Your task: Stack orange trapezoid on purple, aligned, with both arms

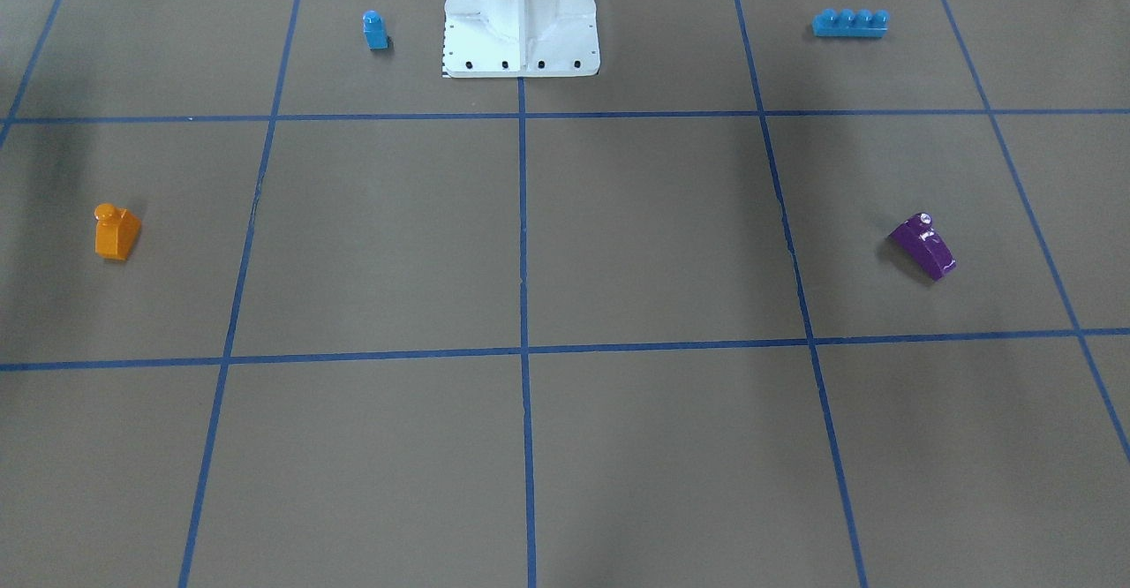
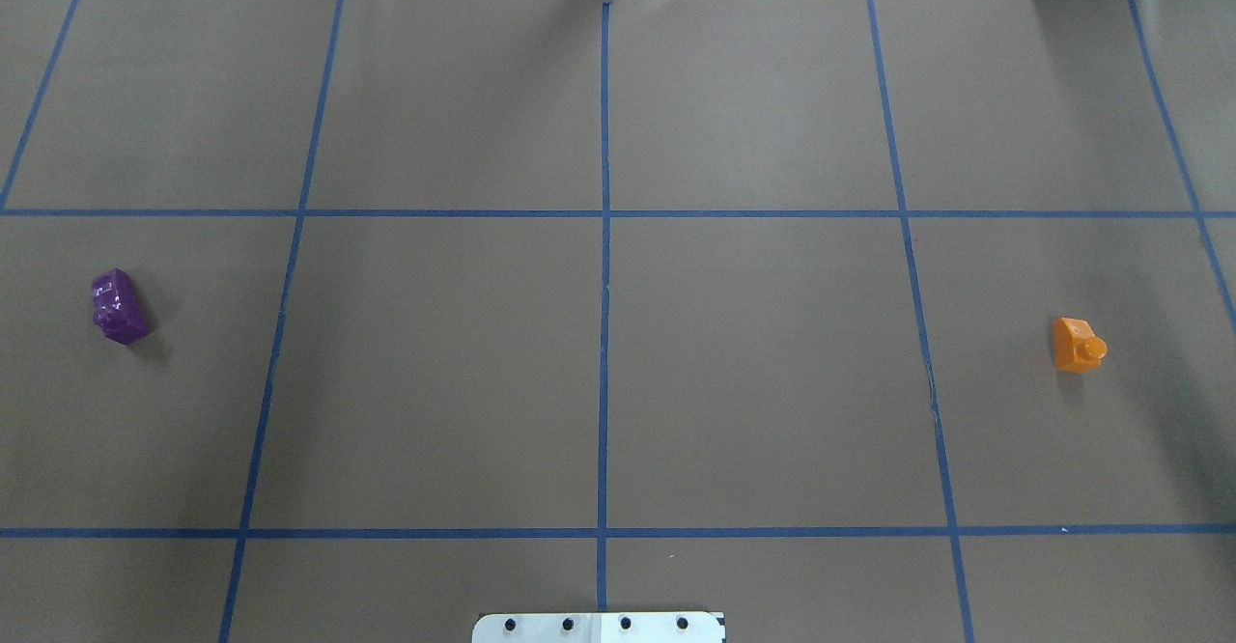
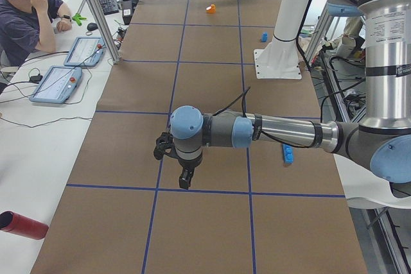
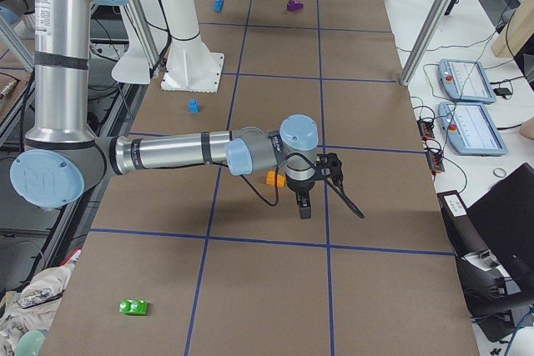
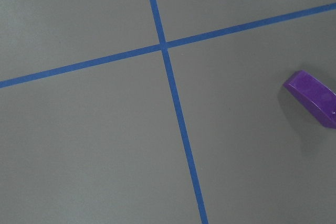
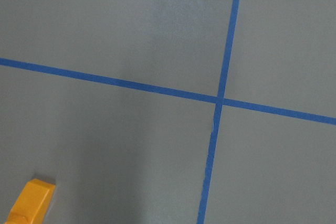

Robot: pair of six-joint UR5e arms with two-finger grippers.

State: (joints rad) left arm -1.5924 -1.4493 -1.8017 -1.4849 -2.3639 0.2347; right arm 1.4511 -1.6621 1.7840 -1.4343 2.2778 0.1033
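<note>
- Bench (image 2: 753,373): covered in brown paper and divided into squares by blue tape lines.
- Left arm (image 3: 282,133): seen stretched low over the bench in the left side view, forearm roughly level.
- Right arm (image 4: 167,152): seen likewise in the right side view, forearm roughly level, wrist turned downward.
- White pedestal (image 1: 521,14): bolted to the bench at the robot's edge, on the centre tape line.
- Left pincer (image 3: 184,181): pointed down above the bench. Whether it is parted or closed cannot be told from the side view.
- Right pincer (image 4: 302,208): pointed down, hung near the orange piece, nothing seen between its fingers. Its state cannot be told either.
- Four-stud blue brick (image 1: 849,23): laid near the robot's edge, on the robot's left.
- Purple (image 1: 922,245): rested on the bench on the robot's left, in the middle row of squares, set at an angle to the tape lines.
- Orange trapezoid (image 1: 116,233): rested on the bench on the robot's right, in the same row, stud up, well apart from the purple.
- One-stud blue brick (image 1: 375,30): stood near the pedestal, on the robot's right.
</note>
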